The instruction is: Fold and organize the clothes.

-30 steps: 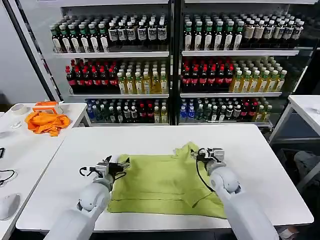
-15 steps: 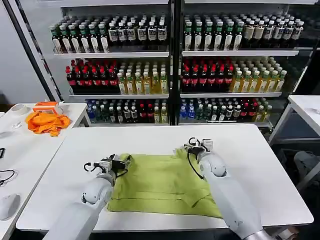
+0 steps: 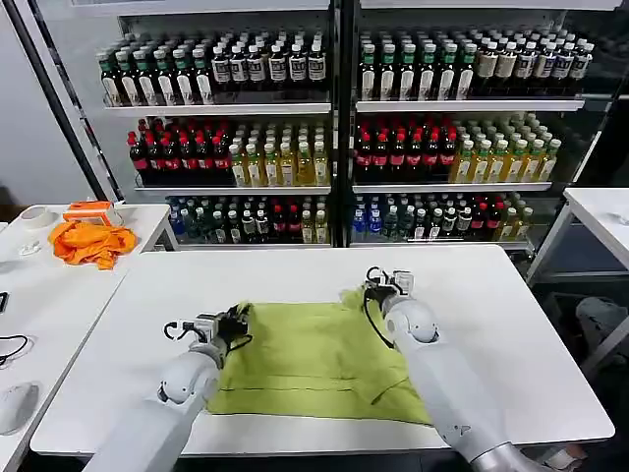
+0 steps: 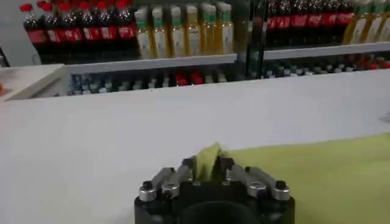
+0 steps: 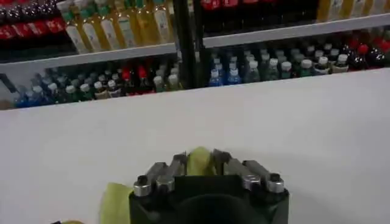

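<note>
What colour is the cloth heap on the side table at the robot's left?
Bright orange cloth heap; clearest in the head view.

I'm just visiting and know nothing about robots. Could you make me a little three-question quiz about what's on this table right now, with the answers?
1. True or false: the left gripper is shut on the T-shirt.
2. Which part of the shirt does the right gripper pinch? A. a far corner B. the near hem C. nothing
3. Fill in: the orange cloth lies on the ____ table.

Key: 1 true; 2 A; 3 side, on the robot's left.
</note>
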{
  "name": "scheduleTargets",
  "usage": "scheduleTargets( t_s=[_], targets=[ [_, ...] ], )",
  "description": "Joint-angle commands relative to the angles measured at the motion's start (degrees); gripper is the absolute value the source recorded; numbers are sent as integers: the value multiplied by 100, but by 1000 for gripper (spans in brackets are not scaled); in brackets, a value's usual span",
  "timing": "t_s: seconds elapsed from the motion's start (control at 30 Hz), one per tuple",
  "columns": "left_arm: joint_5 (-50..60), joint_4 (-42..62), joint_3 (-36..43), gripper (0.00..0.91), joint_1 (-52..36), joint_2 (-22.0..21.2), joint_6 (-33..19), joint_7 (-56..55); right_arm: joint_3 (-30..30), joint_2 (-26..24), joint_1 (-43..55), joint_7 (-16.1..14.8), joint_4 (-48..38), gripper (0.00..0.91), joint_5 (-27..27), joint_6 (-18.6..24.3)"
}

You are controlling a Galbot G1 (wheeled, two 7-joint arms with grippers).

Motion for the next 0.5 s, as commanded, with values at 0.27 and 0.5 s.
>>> scheduleTargets(
  t_s=[0.27,0.5],
  targets=[
    [-370,-705,-271,20,256,143,-294,104,6,-156,-49,55,778,0,37,6],
    [-468,-1183,-443,20,488,288,-318,100,131,-473,-486,143,1750,0,91,-24]
  ],
)
